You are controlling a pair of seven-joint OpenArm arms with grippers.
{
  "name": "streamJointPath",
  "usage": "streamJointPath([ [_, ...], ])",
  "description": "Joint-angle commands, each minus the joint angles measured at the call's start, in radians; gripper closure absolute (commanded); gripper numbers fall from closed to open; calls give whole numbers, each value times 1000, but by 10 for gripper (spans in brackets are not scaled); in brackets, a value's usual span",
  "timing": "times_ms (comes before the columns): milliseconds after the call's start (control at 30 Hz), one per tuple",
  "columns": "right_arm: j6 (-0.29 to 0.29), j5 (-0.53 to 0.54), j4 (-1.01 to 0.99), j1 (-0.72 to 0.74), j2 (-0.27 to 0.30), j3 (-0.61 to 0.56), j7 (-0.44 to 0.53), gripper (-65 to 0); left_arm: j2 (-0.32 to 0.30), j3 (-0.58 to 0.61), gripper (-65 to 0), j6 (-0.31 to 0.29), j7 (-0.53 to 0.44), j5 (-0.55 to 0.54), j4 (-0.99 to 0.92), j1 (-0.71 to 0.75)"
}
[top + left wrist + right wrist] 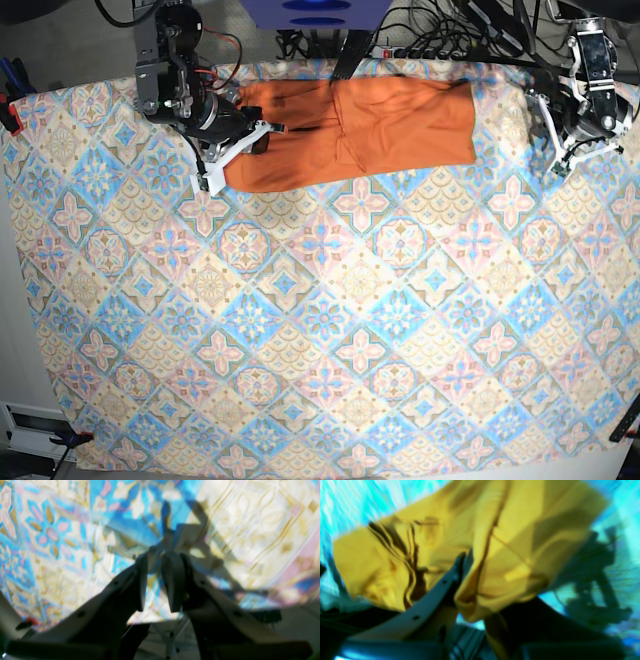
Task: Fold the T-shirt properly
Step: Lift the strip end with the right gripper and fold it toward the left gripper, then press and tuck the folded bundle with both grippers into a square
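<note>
Shirt: orange T-shirt (355,133) lying flat along the far edge of the tabletop (320,330), partly folded into a long band, a crease ridge near its middle.
Cloth under shirt: blue-and-beige patterned tablecloth (300,300) covering everything around the shirt.
Step in hand: judged as gripping the shirt's end for the next fold across its length.
Doing it well: pinch all layers of the end together, not only the top one; lift just enough to clear the rest of the shirt; carry the end straight along the shirt toward its other end; line up the edges before letting go; avoid catching the tablecloth.
Right end effector (467,580): at the shirt's end nearest it, jaws closed down on a bunched fold of the shirt's fabric, which sits pinched between the fingers.
Left end effector (155,580): well apart from the shirt, beyond its other end, over bare tablecloth; fingers partly parted with a narrow gap, nothing between them.
</note>
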Motion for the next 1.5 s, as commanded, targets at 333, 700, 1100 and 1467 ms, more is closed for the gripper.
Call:
streamJointPath([
  [333,-161,-1,10,173,6,72,-174,-63,-7,44,-149,-6,-13,-7,13,-31],
  [700,-162,1,53,234,24,-38,-298,-63,10,173,-148,-6,-15,-20,13,-39],
  [1100,-162,15,82,231,86,-215,-291,-63,71,259,-86,-6,51,-9,13,-119],
  [1467,-162,130,90,331,146,-466,-209,-63,94,318,-85,-6,53,-17,13,-119],
])
